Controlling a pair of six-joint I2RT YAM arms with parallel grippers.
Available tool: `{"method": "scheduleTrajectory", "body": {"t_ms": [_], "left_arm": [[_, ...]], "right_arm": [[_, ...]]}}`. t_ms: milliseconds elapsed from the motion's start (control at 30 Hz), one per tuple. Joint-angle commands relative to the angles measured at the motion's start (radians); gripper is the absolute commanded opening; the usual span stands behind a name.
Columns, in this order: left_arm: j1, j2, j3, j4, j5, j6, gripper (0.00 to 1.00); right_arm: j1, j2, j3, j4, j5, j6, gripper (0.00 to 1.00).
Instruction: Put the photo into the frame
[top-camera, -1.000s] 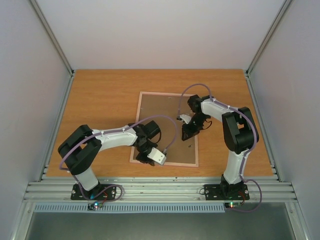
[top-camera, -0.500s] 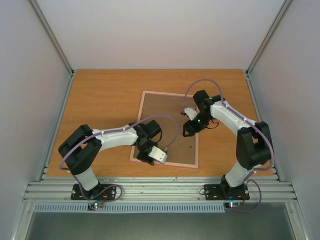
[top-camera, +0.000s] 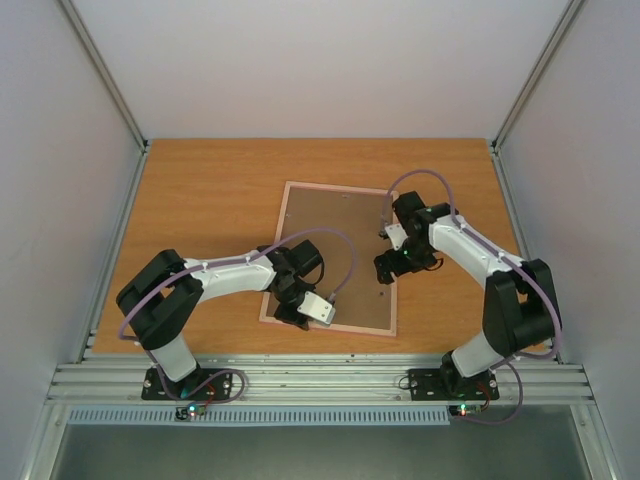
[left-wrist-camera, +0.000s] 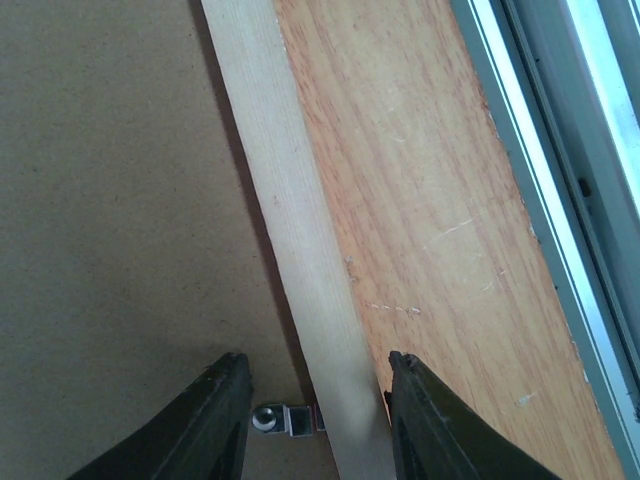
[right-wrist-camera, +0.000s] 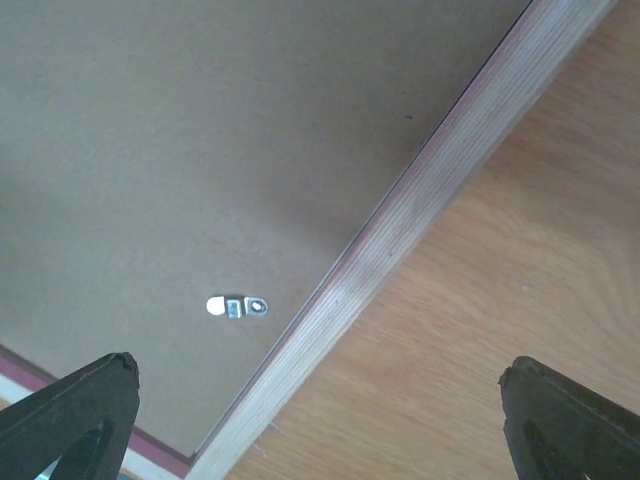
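The frame (top-camera: 331, 187) lies face down in the middle of the table, a plain brown backing board (top-camera: 335, 250) filling its back. The photo is hidden. My left gripper (top-camera: 290, 315) hangs low over the frame's near-left corner. In the left wrist view it (left-wrist-camera: 318, 365) is open, its jaws standing either side of the pale wooden rail (left-wrist-camera: 290, 220) without clamping it. My right gripper (top-camera: 385, 268) hovers over the frame's right edge. In the right wrist view it (right-wrist-camera: 318, 368) is wide open above the rail (right-wrist-camera: 440, 190), holding nothing.
Small metal turn clips sit on the backing board, one (left-wrist-camera: 280, 420) near the left rail and another (right-wrist-camera: 237, 306) near the right rail. The orange wooden table (top-camera: 200, 200) surrounds the frame. An aluminium rail (left-wrist-camera: 560, 150) runs along the table's near edge, and white walls enclose the other sides.
My right gripper has moved from over the backing board out to the frame's right edge, its arm swinging rightward. The left arm has stayed put.
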Motion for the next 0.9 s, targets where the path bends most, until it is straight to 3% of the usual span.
{"method": "scheduleTrajectory", "body": {"t_ms": [0, 233, 600, 867], "left_arm": [[-0.004, -0.009, -0.011, 0.043, -0.027, -0.018, 0.4], [-0.004, -0.009, -0.014, 0.056, -0.039, -0.052, 0.4], [-0.004, -0.006, -0.017, 0.065, -0.061, -0.06, 0.39], [-0.004, 0.014, -0.004, 0.072, -0.079, -0.045, 0.37]], "right_arm": [[-0.003, 0.09, 0.032, -0.016, -0.001, 0.083, 0.98], [0.013, 0.151, 0.036, -0.003, -0.067, 0.114, 0.94], [0.035, 0.24, 0.015, 0.051, 0.031, 0.052, 0.77], [0.053, 0.231, -0.015, 0.016, 0.069, -0.066, 0.76]]}}
